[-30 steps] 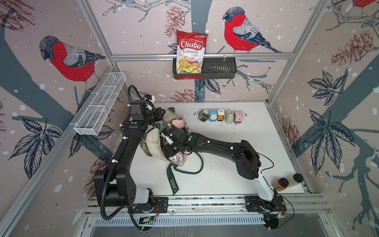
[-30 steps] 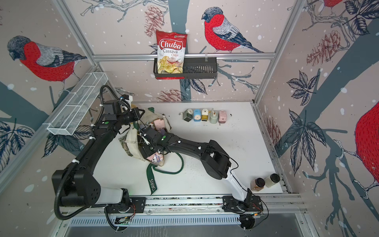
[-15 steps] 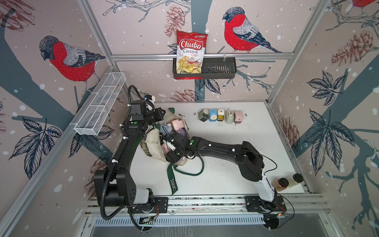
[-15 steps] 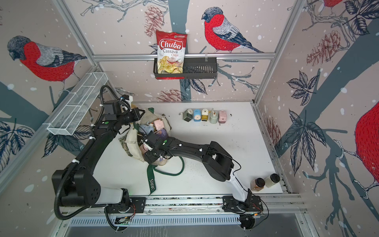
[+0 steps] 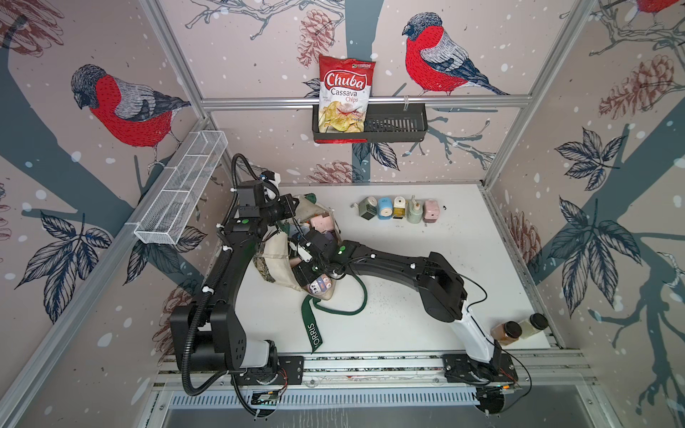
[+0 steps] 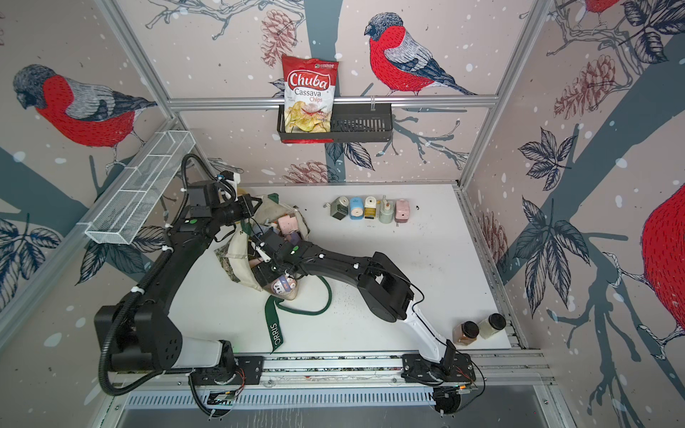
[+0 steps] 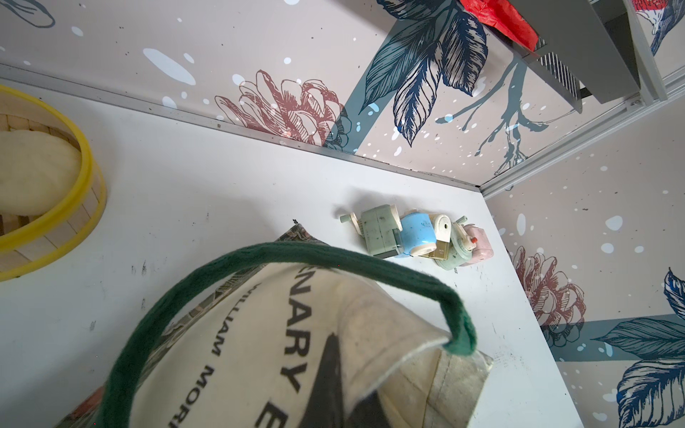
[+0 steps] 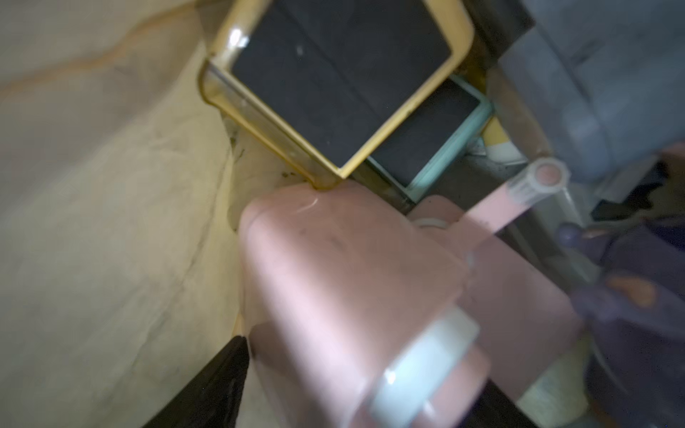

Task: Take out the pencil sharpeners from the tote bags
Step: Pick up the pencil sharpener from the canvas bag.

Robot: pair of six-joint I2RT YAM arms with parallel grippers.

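Note:
The cream tote bag (image 5: 276, 259) (image 6: 239, 255) (image 7: 259, 352) with green straps lies open on the table's left. My left gripper (image 5: 294, 205) (image 6: 255, 203) (image 7: 352, 392) is shut on its canvas rim and holds the mouth up. My right gripper (image 5: 302, 268) (image 6: 265, 272) (image 8: 356, 389) reaches inside the bag, its jaws closing around a pink pencil sharpener (image 8: 344, 281). Yellow (image 8: 333, 78), teal and lilac sharpeners lie deeper in. Another pink one (image 5: 320, 222) and a white one (image 5: 320, 287) show at the mouth. Several sharpeners (image 5: 398, 211) (image 6: 370, 213) (image 7: 419, 237) stand in a row at the back.
A loose green strap (image 5: 333, 309) curls on the table in front of the bag. Two brown-lidded jars (image 5: 519, 329) stand front right. A chips bag (image 5: 344, 100) sits in a black wall basket, and a white wire basket (image 5: 181, 192) hangs on the left wall. A yellow-rimmed steamer (image 7: 55, 207) stands behind the bag.
The right wrist moved toward the bag's near side and has come back a little inside the mouth. The left arm has kept its hold and place.

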